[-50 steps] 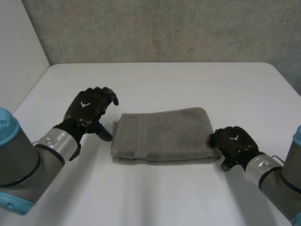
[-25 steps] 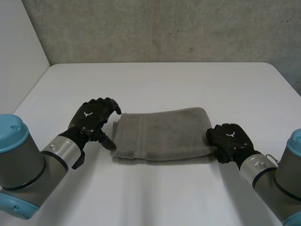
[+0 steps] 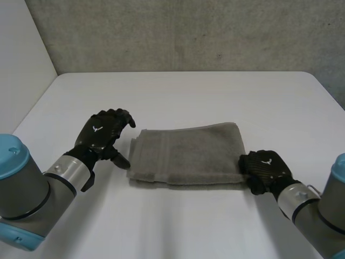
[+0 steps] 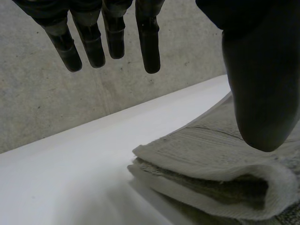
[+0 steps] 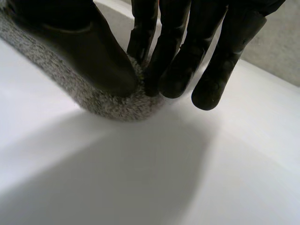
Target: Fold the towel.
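Drawn back slightly, right robot hand (image 3: 265, 167) pinches half-hidden towel (image 3: 186, 154) corner; left robot hand (image 3: 99, 134) hangs open.

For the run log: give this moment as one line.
towel: folded, lying flat | left hand: open, at towel's end | right hand: pinching opposite edge
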Controlling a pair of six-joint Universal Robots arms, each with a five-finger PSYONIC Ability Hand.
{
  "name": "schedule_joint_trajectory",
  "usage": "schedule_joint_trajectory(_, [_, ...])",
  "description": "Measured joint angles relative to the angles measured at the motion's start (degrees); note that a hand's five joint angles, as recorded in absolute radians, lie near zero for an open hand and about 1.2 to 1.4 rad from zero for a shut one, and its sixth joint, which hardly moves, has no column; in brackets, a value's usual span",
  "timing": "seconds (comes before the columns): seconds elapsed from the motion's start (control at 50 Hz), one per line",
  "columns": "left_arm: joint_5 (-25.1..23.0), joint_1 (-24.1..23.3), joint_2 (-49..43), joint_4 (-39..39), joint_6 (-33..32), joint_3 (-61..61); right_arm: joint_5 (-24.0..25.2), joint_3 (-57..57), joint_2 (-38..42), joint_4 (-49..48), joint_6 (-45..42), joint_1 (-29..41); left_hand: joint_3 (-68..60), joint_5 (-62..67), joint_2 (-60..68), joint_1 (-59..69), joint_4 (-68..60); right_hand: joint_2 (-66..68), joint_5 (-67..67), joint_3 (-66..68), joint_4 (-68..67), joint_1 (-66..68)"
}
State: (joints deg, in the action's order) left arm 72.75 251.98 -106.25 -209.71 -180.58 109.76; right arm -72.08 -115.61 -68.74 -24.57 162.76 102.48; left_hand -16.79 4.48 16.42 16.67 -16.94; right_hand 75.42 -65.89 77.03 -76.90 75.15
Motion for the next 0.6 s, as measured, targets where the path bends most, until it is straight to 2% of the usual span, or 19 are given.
schedule_joint_trajectory(0.14, [0.02, 0.43, 0.18, -0.31, 0.10, 0.05, 1.46, -1.89, -4.71, 5.45, -7.88, -7.34, 0.00, 0.01, 0.00, 0.00, 0.00, 1.12, -0.65, 0.11, -0.01, 0.01])
schedule_joint_trajectory(0.26, [0.02, 0.45, 0.18, -0.29, 0.14, -0.35, 1.42, -0.15, -8.72, 8.72, -13.73, -6.79, 0.00, 0.01, 0.00, 0.00, 0.00, 1.12, -0.88, 0.16, -0.02, 0.29])
schedule_joint_trajectory(0.32, [0.02, 0.46, 0.18, -0.35, 0.14, -0.44, 0.07, 2.35, -9.58, 9.38, -12.72, -1.89, 0.00, 0.00, 0.00, 0.00, 0.00, 1.12, -1.02, 0.20, -0.02, 0.52])
schedule_joint_trajectory(0.4, [0.02, 0.50, 0.17, -0.52, 0.15, -0.35, -3.16, 7.35, -8.86, 9.63, -7.97, 8.02, 0.00, -0.13, -0.03, -0.20, 0.03, 1.37, -1.03, 0.24, -0.04, 0.52])
schedule_joint_trajectory(0.54, [0.16, 0.60, 0.18, -0.65, 0.15, -0.09, -7.74, 16.65, -3.44, 9.63, -3.63, 25.62, 0.62, -0.34, -0.30, -0.30, 0.47, 1.38, -1.03, 0.30, -0.06, 0.53])
schedule_joint_trajectory(0.6, [0.45, 0.61, 0.18, -0.69, 0.16, -0.06, -8.34, 19.44, -0.69, 9.60, -3.61, 30.90, 0.83, -0.48, -0.44, -0.31, 0.81, 1.38, -1.03, 0.31, -0.06, 0.53])
